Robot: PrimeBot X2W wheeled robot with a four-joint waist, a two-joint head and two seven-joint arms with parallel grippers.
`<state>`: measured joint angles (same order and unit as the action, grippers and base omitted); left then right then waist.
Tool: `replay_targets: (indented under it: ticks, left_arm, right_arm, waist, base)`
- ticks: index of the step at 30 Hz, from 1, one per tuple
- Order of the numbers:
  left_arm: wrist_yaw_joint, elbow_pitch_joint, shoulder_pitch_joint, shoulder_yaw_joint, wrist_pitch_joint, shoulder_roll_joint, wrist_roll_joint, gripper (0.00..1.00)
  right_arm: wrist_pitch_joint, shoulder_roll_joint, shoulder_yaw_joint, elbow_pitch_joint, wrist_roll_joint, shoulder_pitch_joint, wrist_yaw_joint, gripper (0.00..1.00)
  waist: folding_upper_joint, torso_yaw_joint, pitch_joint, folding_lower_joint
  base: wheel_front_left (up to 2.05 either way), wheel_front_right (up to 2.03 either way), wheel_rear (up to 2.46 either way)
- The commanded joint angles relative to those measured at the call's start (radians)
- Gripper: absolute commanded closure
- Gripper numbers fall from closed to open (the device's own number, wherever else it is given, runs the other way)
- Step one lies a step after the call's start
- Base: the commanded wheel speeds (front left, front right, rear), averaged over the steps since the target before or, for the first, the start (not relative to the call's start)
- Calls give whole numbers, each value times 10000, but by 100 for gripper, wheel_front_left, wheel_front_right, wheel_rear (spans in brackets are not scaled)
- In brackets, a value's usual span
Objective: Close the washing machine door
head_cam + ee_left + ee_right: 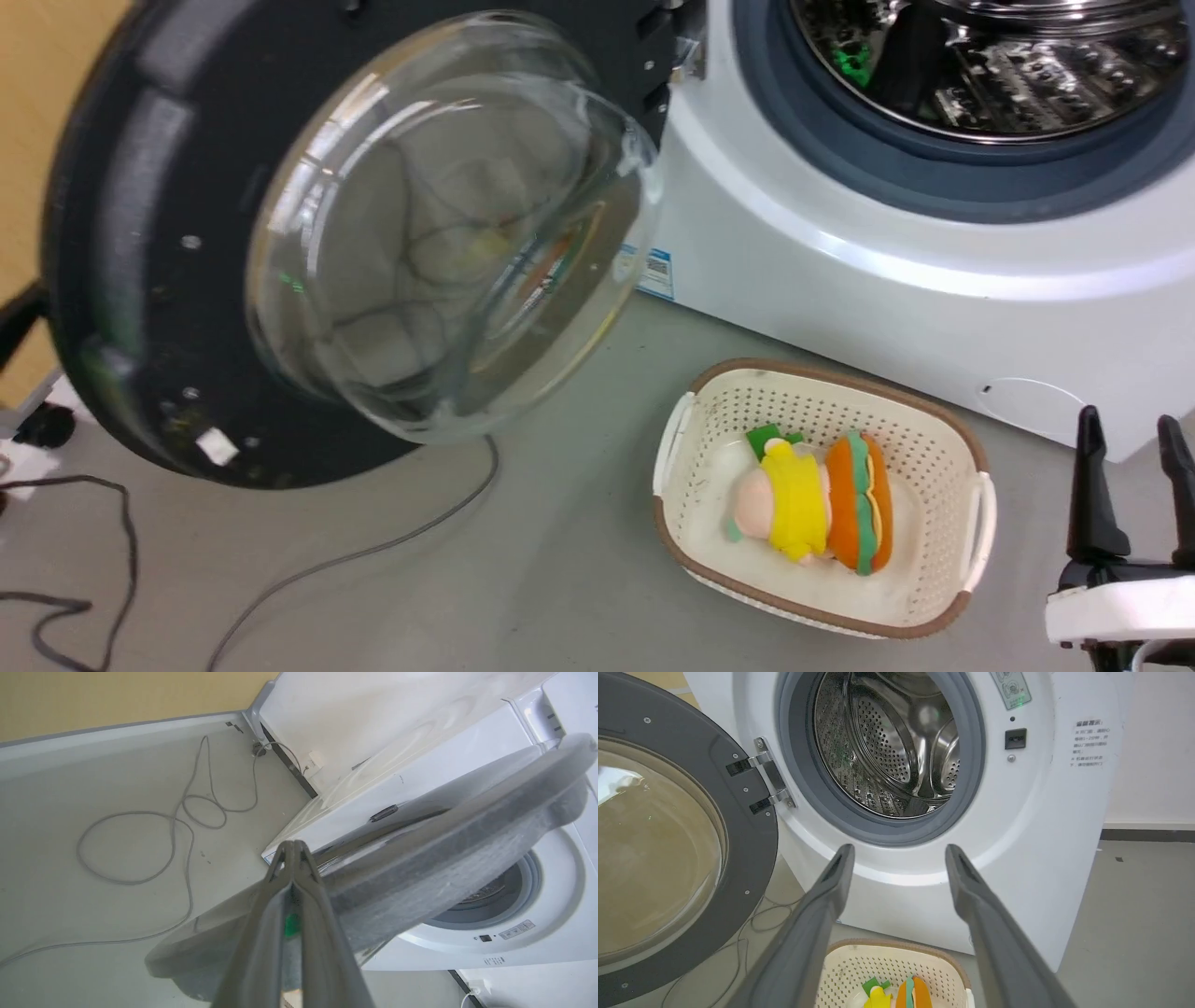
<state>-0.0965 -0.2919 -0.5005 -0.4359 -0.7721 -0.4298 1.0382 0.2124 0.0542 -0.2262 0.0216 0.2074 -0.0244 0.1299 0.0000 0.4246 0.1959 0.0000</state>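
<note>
The washing machine door [439, 243] stands swung wide open at the left, its black rim around a bulging glass bowl. The white washing machine [840, 261] is to its right, with the steel drum [896, 742] uncovered inside the grey gasket. In the left wrist view my left gripper [293, 848] is shut with nothing between its fingers. Its tips are at the outer edge of the door [444, 858]; I cannot tell whether they touch it. My right gripper [1134, 439] is open at the lower right, and its wrist view looks at the machine's front past the open right gripper [900, 851].
A cream basket [920, 439] holding plush toys [822, 513] sits on the floor in front of the machine, just left of my right gripper. A grey cable [373, 551] trails across the floor under the door, with more cable loops [140, 849] beside the machine.
</note>
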Motion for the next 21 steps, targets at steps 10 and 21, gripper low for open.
replay_targets:
  ticks: [10,21]
  left_arm:
    - [-240,2311,1330,752,-1577,724,1923,100]
    - [-340,5263,2721,2830,-2622,1850,3457,100]
  right_arm:
    - [305,-36,-365,50,344,-102,7,0]
    - [494,-40,-493,33,568,-59,8,0]
  waist:
    - [0,654,-31,0]
    - [0,606,-126,0]
  base:
    - [0,0,0]
    - [0,0,0]
